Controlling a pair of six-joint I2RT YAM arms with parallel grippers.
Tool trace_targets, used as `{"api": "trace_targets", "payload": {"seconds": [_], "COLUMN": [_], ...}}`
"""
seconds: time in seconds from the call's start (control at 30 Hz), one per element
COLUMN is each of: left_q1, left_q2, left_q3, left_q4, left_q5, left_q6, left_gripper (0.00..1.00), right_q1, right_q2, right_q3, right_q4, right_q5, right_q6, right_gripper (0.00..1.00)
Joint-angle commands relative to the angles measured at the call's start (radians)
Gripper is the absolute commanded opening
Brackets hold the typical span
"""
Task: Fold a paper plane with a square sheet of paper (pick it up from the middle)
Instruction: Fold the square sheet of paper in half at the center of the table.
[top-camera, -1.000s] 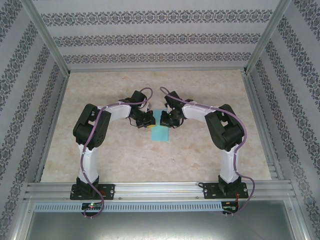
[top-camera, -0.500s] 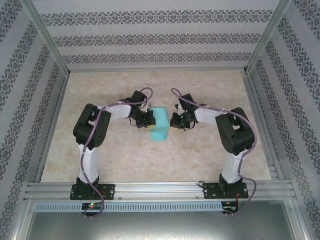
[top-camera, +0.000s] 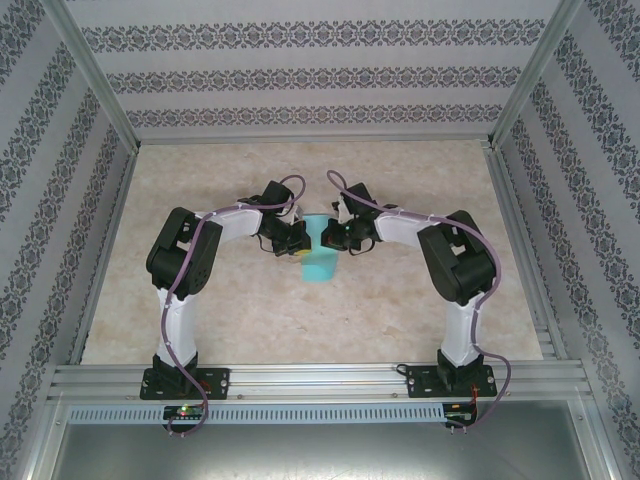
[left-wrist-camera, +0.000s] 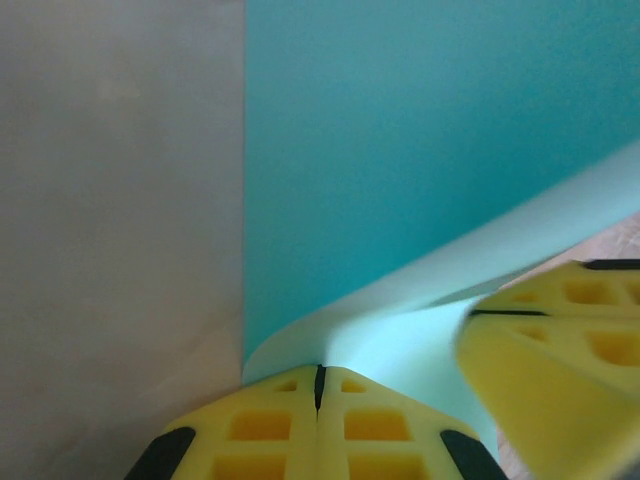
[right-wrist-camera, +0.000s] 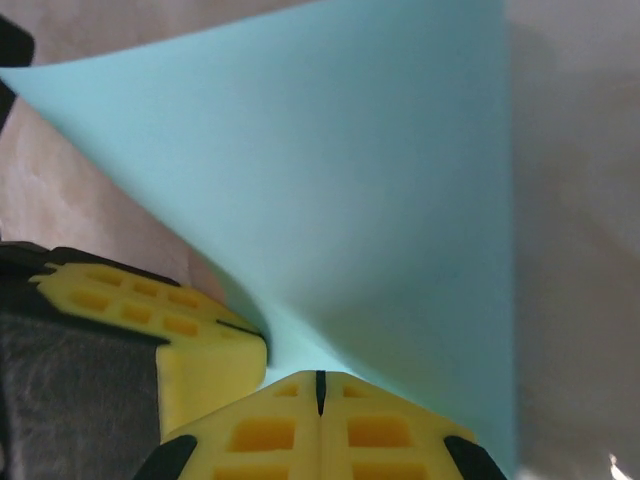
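The left tool (top-camera: 288, 240) has its jaws pressed together on an edge of the sheet of paper (top-camera: 318, 262). In its wrist view the turquoise sheet runs right into the seam between the yellow tips, then spreads ahead of the tool and to its right. A paler band curls up from the tips toward the right, so the sheet is bent rather than lying flat. I judge this grip to be an anchor: it pins one side while the other side is brought over for a fold.

The sheet rests between the two tools on the middle of the tabletop (top-camera: 240, 320), with its free part trailing toward the arm bases.

The right tool (top-camera: 336, 236) is also clamped shut on the paper. In its own view the sheet meets its closed tips and rises ahead as a broad slope. The left tool's fingers sit just beside it, low and to its left. Holding from opposite sides probably keeps the thin sheet taut enough to line up edges.

The overhead view shows the tools nearly meeting and how much paper lies below them, but not the jaws. The wrist views show the closed tips, the curl and the sheet's paler face, but little of where the sheet sits on the tabletop
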Motion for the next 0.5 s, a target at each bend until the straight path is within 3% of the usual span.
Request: {"api": "trace_targets", "payload": {"seconds": [0.0,0.33,0.47], "left_q1": [-0.024,-0.025,-0.024], "left_q2": [0.144,0.145,0.144], "left_q3": [-0.092,-0.097,-0.097], "left_q4": [-0.220,-0.228,-0.227], "left_q5": [-0.229,-0.226,-0.225], "left_q6": [0.010,0.028,0.028], "left_gripper": [0.00,0.00,0.00], "right_q1": [-0.021,-0.161,-0.166], "right_q2": [0.037,-0.019,-0.088], "right_q3": [0.010,-0.114,-0.111], "right_q4": [0.036,0.051,0.036], "right_q5": [-0.020,0.095,0.109], "right_q6": [0.035,0.029,0.009], "right_gripper": [0.00,0.00,0.00]}}
